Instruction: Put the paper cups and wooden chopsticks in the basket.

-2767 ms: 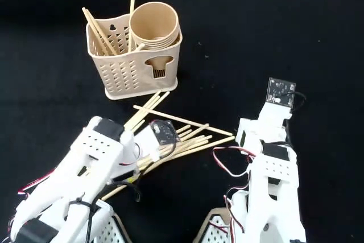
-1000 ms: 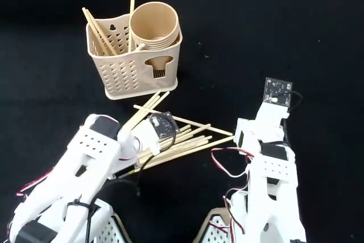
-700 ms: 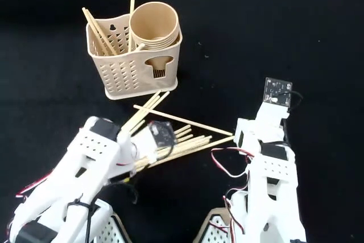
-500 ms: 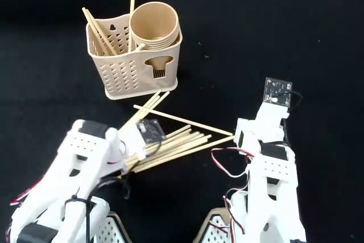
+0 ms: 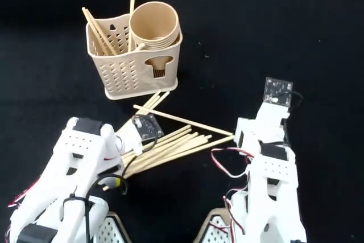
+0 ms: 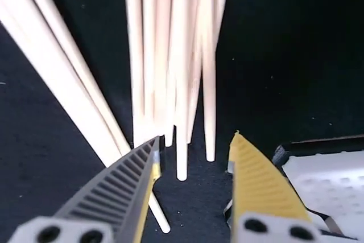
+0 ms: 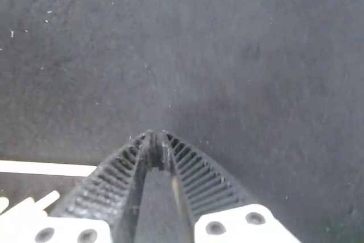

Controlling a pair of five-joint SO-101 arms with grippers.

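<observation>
The beige basket (image 5: 133,64) stands at the back left with stacked paper cups (image 5: 154,24) in one compartment and a few chopsticks (image 5: 99,29) in the other. Several loose wooden chopsticks (image 5: 176,143) lie fanned on the black table in front of it. My left arm (image 5: 85,157) is over their near ends. In the left wrist view my left gripper (image 6: 195,140) is open, low over the table, with the ends of several chopsticks (image 6: 170,55) between its jaws. My right gripper (image 7: 154,140) is shut and empty above bare cloth, just beside the chopsticks' tips (image 7: 45,169).
One long chopstick (image 5: 182,120) lies crosswise over the pile, reaching toward the right arm (image 5: 267,157). Two more chopsticks (image 5: 149,105) lean by the basket's foot. A white perforated base plate (image 6: 324,180) sits close beside the left gripper.
My left arm has drawn back toward the near left along the chopstick bundle, and the bundle has shifted slightly. The right arm has stayed still.
</observation>
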